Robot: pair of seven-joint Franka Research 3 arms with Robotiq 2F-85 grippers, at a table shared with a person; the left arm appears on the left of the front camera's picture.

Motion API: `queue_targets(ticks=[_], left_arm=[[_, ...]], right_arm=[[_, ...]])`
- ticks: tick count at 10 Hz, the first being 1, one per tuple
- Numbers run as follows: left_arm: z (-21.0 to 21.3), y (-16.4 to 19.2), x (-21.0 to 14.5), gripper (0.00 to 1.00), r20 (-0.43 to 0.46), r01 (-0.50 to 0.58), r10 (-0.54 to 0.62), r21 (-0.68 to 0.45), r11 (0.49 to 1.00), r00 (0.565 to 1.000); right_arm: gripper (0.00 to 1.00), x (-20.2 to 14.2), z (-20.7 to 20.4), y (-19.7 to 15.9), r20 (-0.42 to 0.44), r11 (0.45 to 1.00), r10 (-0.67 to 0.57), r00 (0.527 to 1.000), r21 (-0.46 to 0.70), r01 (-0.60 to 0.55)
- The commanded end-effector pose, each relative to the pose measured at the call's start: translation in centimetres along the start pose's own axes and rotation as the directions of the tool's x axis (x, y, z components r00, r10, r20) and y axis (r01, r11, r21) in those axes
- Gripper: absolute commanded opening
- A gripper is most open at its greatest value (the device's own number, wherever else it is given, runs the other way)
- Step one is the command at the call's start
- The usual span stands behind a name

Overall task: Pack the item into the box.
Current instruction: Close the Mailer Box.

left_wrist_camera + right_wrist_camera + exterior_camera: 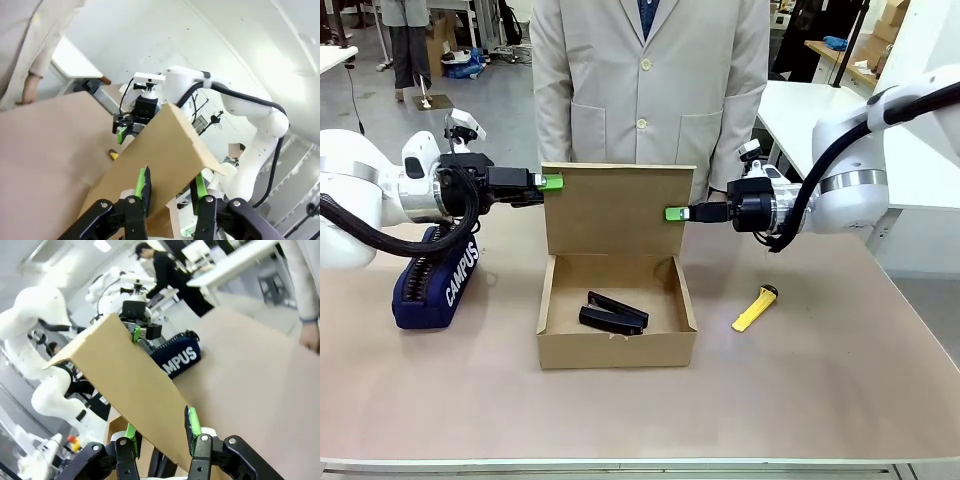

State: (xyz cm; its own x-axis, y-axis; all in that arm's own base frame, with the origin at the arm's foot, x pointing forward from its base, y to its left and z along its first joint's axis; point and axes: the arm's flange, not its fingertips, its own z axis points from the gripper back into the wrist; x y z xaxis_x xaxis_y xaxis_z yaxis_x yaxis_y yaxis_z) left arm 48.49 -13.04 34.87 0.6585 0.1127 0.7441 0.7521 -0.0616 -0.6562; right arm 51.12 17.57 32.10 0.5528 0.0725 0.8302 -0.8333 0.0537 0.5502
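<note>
Beige tabletop (pixel 820 390) runs across to a person (pixel 650 80) in a light coat standing at the far side. On it stands the box (pixel 617 352), open, with its lid flap (pixel 618 210) raised upright.

The left pincer (pixel 552 182) reaches in level and meets the flap at its upper corner. In the left wrist view its fingers (pixel 144 182) stand partway apart, one on each side of the cardboard, which passes aslant between them. I cannot tell whether the pads press on it. Directly below this pincer's arm lies a navy "CAMPUS" pouch (pixel 440 285), well clear of the box.

The right pincer (pixel 672 213) comes in level from the other side and meets the flap's opposite edge, about halfway down it. Its fingers (pixel 192 425) also sit partway apart and straddle the cardboard. Here too I cannot tell whether they clamp it or merely bracket it.

The item (pixel 613 312) lies flat on the floor of the box, below both pincers and between them. It is nearer the front wall and touches neither pincer. A yellow utility knife (pixel 754 309) rests on the table below the right pincer's wrist, outside the box and apart from it. Beyond the right pincer, in its own view, one of the person's hands (pixel 310 335) hangs at the far table edge.
</note>
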Motion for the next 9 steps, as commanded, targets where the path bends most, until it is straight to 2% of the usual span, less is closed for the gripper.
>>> queue_targets(ticks=[1, 4, 6, 9], left_arm=[[0.1, -0.7, -1.3, 0.44, -0.021, 0.071, -0.072, -0.054, 0.996, 0.997], [-0.1, -1.5, -2.0, 0.44, -0.059, 0.12, -0.123, -0.058, 0.991, 0.991], [0.2, -1.9, -2.3, 0.44, -0.086, 0.149, -0.153, -0.056, 0.987, 0.984], [0.0, -2.8, -3.3, 0.44, -0.13, 0.185, -0.197, -0.105, 0.977, 0.972]], right_arm=[[0.48, -1.3, 0.3, 1.1, 0.067, 0.984, 0.17, 0.983, 0.039, -0.172], [0.48, -1.6, 0.1, 3.3, 0.103, 0.929, 0.36, 0.927, 0.048, -0.366], [0.48, -1.8, 0.2, 4.9, 0.081, 0.886, 0.457, 0.886, 0.051, -0.461], [0.48, -4.0, -1.0, 6.9, 0.035, 0.83, 0.543, 0.839, 0.128, -0.542]])
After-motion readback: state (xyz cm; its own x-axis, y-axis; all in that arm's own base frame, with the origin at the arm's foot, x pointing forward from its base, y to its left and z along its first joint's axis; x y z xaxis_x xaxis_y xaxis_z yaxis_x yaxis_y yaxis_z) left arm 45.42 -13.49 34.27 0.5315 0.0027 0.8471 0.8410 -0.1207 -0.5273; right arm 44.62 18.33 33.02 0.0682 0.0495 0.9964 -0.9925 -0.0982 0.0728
